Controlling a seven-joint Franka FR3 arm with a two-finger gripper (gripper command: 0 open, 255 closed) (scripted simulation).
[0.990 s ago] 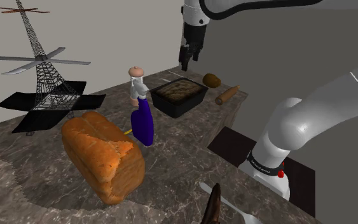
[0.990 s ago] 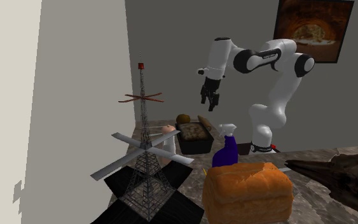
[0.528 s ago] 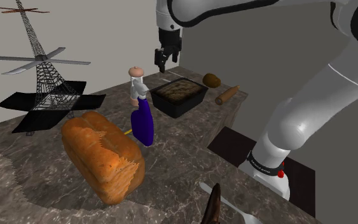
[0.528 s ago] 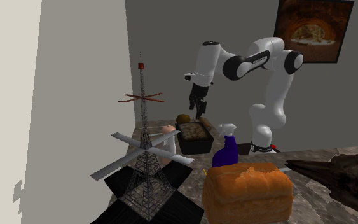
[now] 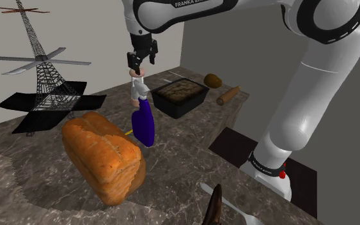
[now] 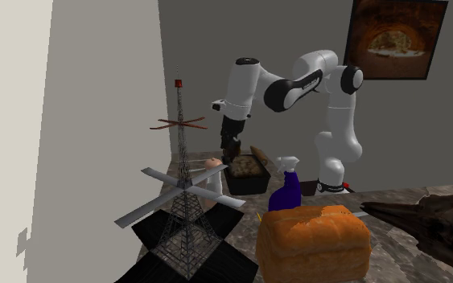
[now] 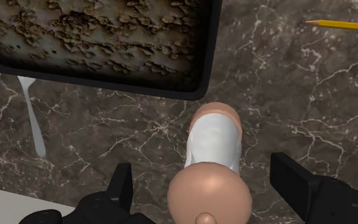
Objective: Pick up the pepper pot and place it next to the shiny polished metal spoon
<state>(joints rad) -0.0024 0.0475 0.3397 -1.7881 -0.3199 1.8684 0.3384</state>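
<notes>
In the shoulder view, the gripper [image 5: 140,62] is held just above the pepper pot [image 5: 136,84], a white chef figure partly masked by a purple spray bottle [image 5: 144,124]. Well apart from it, a grey spoon [image 5: 231,206] is cut off at the frame's edge. In the second exterior view, the pot is half hidden by a lattice tower [image 6: 186,201]. In the wrist view, its head is flanked by spread fingers [image 7: 121,183] and is not touched.

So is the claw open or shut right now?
Gripper: open, holding nothing, its fingers either side of the pepper pot without touching it.
</notes>
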